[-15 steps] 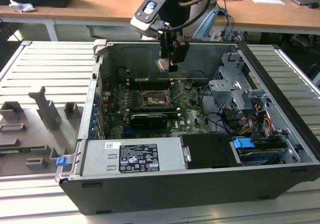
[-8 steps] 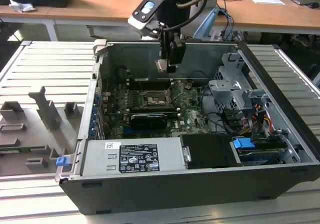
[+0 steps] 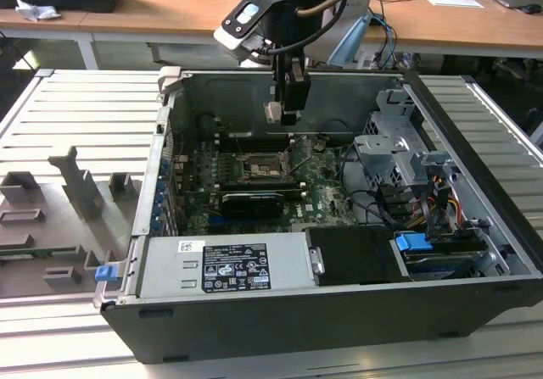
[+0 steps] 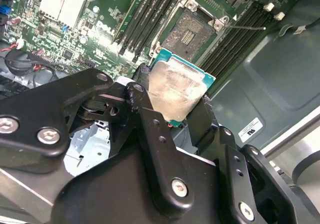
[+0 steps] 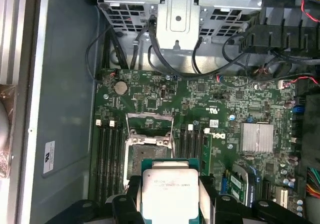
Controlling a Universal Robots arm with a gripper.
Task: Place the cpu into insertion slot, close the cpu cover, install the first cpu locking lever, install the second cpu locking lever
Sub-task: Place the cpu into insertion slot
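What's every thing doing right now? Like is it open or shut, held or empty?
gripper, shut on the cpu.
cpu, held in the air above the board, not in its slot.
insertion slot, uncovered and empty.
cpu cover, flipped up, open.
computer case, side open, insides showing.

The gripper [image 3: 287, 116] hangs over the open computer case [image 3: 280, 328], clasping the cpu [image 3: 273, 113] above the insertion slot [image 3: 259, 168], far behind the power supply [image 3: 225, 264].
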